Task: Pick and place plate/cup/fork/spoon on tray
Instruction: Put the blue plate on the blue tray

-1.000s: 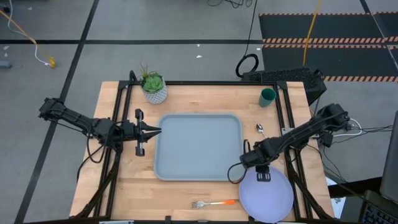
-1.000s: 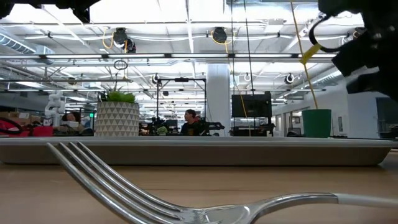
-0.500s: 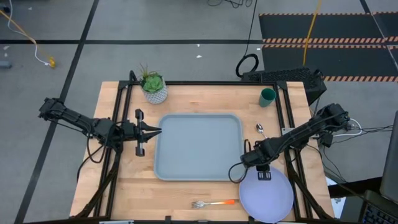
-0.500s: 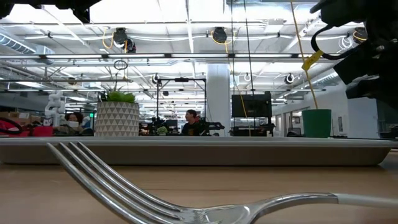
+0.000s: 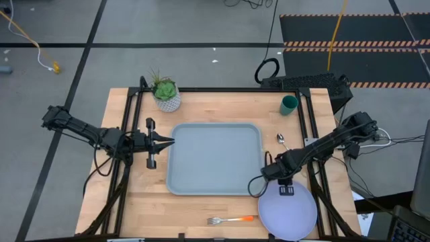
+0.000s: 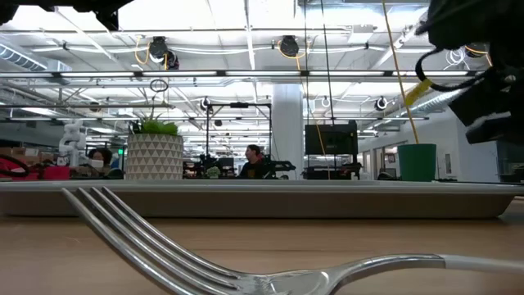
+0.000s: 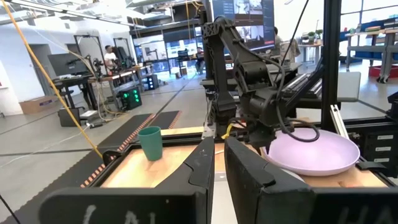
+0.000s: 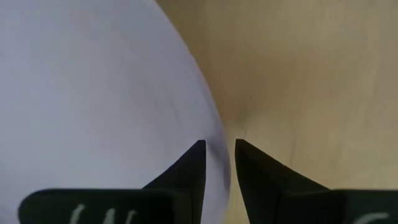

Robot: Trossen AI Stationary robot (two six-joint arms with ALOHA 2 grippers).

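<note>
The lavender plate [image 5: 290,212] lies on the table at the near right, beside the grey-blue tray [image 5: 213,160]. My right gripper [image 5: 285,189] is at the plate's far rim and closing on it [image 8: 219,148]. My left gripper [image 5: 170,141] is shut and empty at the tray's left edge; its fingers show in its wrist view [image 7: 219,149]. The fork [image 5: 232,219] lies on the table near the front edge. The spoon [image 5: 281,140] lies right of the tray. The green cup [image 5: 289,104] stands at the far right. My right gripper has the plate's far rim [image 8: 209,127] between its two fingers, one over the plate's inner side and one outside the rim. The fingers point down from above. In the left wrist view the plate [image 7: 311,152] seems to rest on the table under the gripper.
A white pot with a green plant [image 5: 166,95] stands at the tray's far left corner. Black frame rails run along the table's left and right sides. In the low view the fork [image 6: 246,274] lies in front of the tray [image 6: 262,201].
My right arm has sunk a little at the plate's far rim; the low view shows it lower than before. The plate, the tray and my left gripper stay where they were.
</note>
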